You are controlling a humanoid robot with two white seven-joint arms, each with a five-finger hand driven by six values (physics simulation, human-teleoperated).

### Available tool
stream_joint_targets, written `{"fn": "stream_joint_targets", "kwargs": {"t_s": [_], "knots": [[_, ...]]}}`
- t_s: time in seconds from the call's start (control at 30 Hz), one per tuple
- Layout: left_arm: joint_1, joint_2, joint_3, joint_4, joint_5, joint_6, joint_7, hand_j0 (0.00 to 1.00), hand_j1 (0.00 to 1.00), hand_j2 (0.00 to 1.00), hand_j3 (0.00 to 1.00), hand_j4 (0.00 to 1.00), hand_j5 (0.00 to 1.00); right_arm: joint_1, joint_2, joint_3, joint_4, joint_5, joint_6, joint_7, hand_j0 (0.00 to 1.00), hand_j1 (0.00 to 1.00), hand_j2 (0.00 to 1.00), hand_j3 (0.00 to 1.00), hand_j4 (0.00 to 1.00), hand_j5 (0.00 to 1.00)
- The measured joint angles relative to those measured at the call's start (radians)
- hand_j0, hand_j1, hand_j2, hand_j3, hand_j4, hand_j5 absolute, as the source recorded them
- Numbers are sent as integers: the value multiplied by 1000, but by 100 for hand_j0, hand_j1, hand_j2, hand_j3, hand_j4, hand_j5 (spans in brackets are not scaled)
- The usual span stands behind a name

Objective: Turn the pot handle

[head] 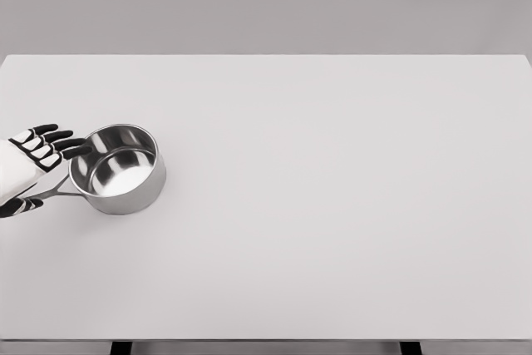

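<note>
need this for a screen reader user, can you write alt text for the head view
A left robot hand reaches in from the left edge with fingers spread beside a shiny steel pot, over its handle, which points left. The pot stands upright and empty on the left part of a wide white table; no right arm shows.

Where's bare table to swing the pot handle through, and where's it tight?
Crowded only at the left edge: the left hand lies over the handle beside the pot. The table is bare right of the pot, behind it to the far edge, and in front to the near edge.
</note>
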Motion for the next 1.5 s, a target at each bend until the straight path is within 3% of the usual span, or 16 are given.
{"fn": "stream_joint_targets", "kwargs": {"t_s": [0.77,1.17,1.5], "knots": [[20,-23,-9,12,-6,0,3,100,100,100,100,100,100,0,0,0,0,0,0,0,100,100,100,100,100,100],[-6,-30,-9,77,-14,0,3,100,100,100,100,100,100,0,0,0,0,0,0,0,100,100,100,100,100,100],[-64,-30,-17,122,-15,0,3,100,100,100,100,100,100,0,0,0,0,0,0,0,100,100,100,100,100,100]]}}
